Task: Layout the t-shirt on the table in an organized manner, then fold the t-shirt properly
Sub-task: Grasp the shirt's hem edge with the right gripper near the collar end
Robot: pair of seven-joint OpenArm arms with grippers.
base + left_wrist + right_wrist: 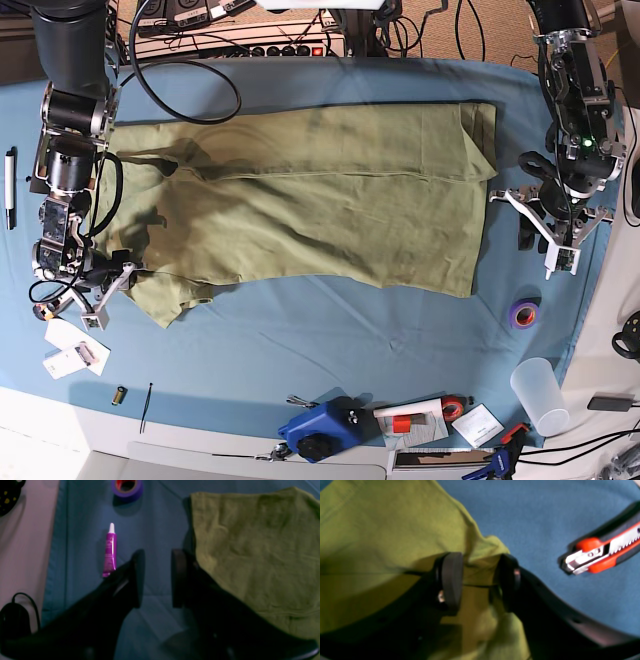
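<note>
Bare table (330, 330) strip below t-shirt (320, 200) is open; purple tape roll (523, 315) & box cutter (605, 552) sit near the grippers' paths.

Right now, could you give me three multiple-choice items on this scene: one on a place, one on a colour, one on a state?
1. Where is the tape roll?
A. on the t-shirt
B. on the table, clear of the t-shirt
C. in the cup

2. What colour is the t-shirt?
A. olive green
B. red
C. white

3. What state is the left pincer in?
A. shut on the t-shirt
B. shut on a tube
C. open, empty

B: it lies on the blue table beyond the shirt's edge.
A: the fabric is olive in every view.
C: only table shows between its jaws.
</note>
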